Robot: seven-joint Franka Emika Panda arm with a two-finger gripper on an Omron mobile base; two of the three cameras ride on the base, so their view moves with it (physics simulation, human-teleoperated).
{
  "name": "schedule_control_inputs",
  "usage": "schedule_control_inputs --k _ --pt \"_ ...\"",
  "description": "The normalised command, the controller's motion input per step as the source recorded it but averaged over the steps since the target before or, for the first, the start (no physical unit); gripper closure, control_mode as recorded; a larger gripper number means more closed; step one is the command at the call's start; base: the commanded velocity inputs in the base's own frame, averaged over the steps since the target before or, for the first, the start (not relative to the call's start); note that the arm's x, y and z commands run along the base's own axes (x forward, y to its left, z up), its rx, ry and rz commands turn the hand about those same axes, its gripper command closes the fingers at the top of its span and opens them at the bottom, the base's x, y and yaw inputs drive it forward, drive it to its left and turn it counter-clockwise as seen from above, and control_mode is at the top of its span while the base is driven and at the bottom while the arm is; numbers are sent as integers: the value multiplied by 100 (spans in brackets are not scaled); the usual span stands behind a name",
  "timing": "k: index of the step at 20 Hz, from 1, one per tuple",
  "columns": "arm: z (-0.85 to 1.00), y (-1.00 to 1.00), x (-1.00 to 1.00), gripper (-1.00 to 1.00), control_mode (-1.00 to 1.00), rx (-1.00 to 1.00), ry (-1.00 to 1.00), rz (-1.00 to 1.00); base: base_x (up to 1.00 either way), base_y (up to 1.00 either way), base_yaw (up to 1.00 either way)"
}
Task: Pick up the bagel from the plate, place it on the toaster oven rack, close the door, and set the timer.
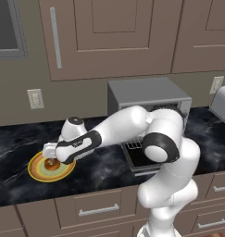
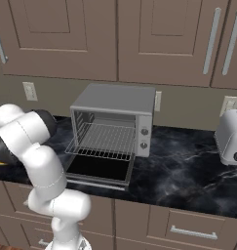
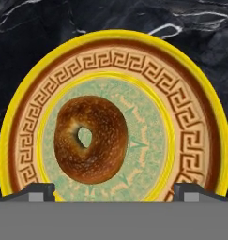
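While the claw hangs released above the plate, the bagel lies on the plate's centre, toward nine o'clock, untouched.

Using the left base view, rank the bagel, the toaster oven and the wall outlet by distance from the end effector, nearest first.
1. bagel, on the plate, directly below the open end effector.
2. wall outlet, on the wall above it.
3. toaster oven, off to the right.
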Motion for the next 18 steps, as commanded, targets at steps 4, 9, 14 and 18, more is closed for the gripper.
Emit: schedule_control_inputs --k 4,9,14,18 --pt "-11 1 8 -100 -100 5 0 0 0 0 0" --pt "-12 8 5 -100 -100 4 0 0 0 0 0" --pt "-9 9 3 -100 -100 0 0 0 0 0 0" --pt "0 14 8 -100 -100 0 0 0 0 0 0"
